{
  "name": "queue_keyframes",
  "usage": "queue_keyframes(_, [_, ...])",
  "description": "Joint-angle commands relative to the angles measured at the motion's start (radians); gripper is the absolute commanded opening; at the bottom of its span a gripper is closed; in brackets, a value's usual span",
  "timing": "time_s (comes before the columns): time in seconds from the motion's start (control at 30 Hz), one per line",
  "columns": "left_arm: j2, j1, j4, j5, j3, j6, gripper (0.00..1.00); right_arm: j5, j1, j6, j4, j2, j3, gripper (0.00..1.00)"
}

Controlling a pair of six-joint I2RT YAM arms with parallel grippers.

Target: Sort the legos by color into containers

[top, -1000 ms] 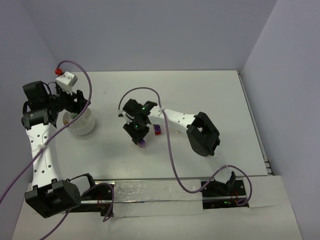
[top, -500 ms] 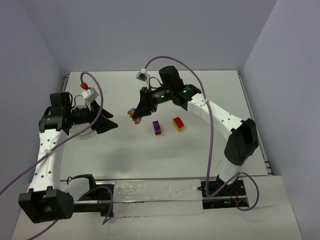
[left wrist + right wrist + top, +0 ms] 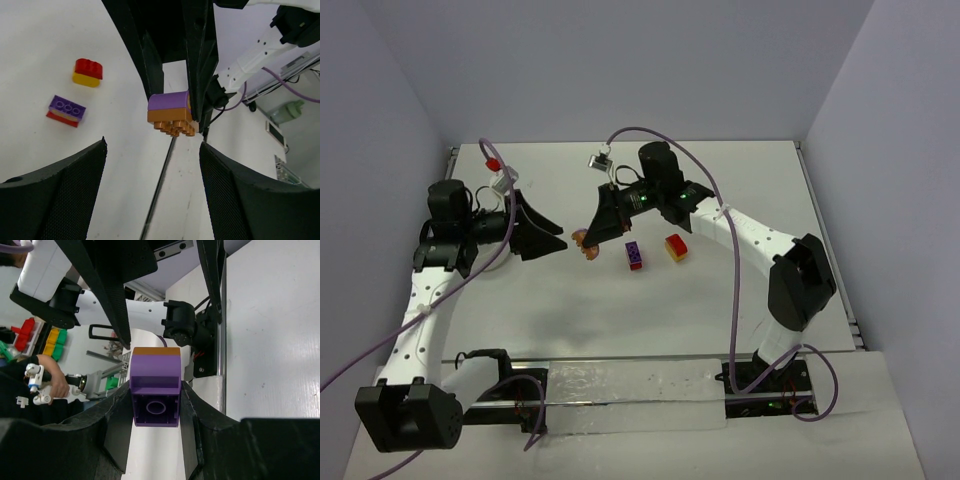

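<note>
My right gripper (image 3: 592, 238) is shut on a purple-on-orange lego stack (image 3: 584, 240) and holds it in the air over the table's middle left. The stack also shows between the right fingers in the right wrist view (image 3: 155, 387) and in the left wrist view (image 3: 170, 114). My left gripper (image 3: 561, 241) is open and empty, its tips facing the stack from the left, close but apart. A purple-on-red lego (image 3: 634, 255) and a red-and-yellow lego (image 3: 675, 247) lie on the table to the right. The white tub is mostly hidden under the left gripper.
The white table (image 3: 720, 300) has walls at the back and on both sides. Purple cables loop over both arms. The metal rail with the arm bases (image 3: 620, 385) runs along the near edge.
The tub, in view a second ago, is now mostly hidden. The right gripper has lifted the stack off the table. In the last half second the left gripper moved right, towards the stack.
</note>
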Motion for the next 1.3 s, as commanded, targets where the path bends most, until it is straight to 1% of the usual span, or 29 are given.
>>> queue_keyframes(0.0, [-0.008,-0.031,0.121,0.041,0.008,-0.108,0.81,-0.030,0.023,-0.014,0.023,-0.021,0.044,0.00])
queue_keyframes(0.13, [-0.001,-0.045,0.144,0.053,0.007,-0.134,0.81,-0.020,0.028,-0.053,-0.024,-0.017,0.064,0.00])
queue_keyframes(0.43, [0.014,-0.078,0.165,0.054,0.000,-0.155,0.79,-0.026,0.036,-0.050,-0.029,-0.010,0.083,0.00])
queue_keyframes(0.57, [0.016,-0.083,0.165,0.052,-0.001,-0.152,0.72,-0.028,0.037,-0.048,-0.025,-0.007,0.086,0.00])
queue_keyframes(0.73, [0.019,-0.085,0.170,0.058,0.000,-0.153,0.54,-0.020,0.040,-0.063,-0.041,-0.004,0.090,0.00])
queue_keyframes(0.8, [0.019,-0.085,0.175,0.062,-0.001,-0.158,0.51,-0.012,0.042,-0.079,-0.062,-0.001,0.096,0.00])
queue_keyframes(0.87, [0.019,-0.087,0.192,0.068,-0.002,-0.177,0.51,0.004,0.045,-0.104,-0.092,0.000,0.101,0.00])
queue_keyframes(0.93, [0.021,-0.087,0.196,0.071,-0.003,-0.178,0.54,0.017,0.047,-0.118,-0.111,0.000,0.106,0.00])
queue_keyframes(1.07, [0.022,-0.089,0.196,0.075,-0.001,-0.182,0.55,0.032,0.048,-0.129,-0.130,0.001,0.110,0.00])
queue_keyframes(1.17, [0.021,-0.090,0.196,0.077,-0.004,-0.180,0.49,0.033,0.048,-0.123,-0.124,-0.001,0.110,0.00])
queue_keyframes(1.2, [0.021,-0.091,0.196,0.077,-0.005,-0.179,0.45,0.032,0.047,-0.120,-0.121,-0.002,0.109,0.00])
queue_keyframes(1.23, [0.021,-0.091,0.196,0.080,-0.007,-0.178,0.39,0.030,0.047,-0.119,-0.120,-0.001,0.109,0.00])
queue_keyframes(1.27, [0.022,-0.092,0.194,0.082,-0.008,-0.174,0.30,0.029,0.048,-0.115,-0.116,0.000,0.109,0.00])
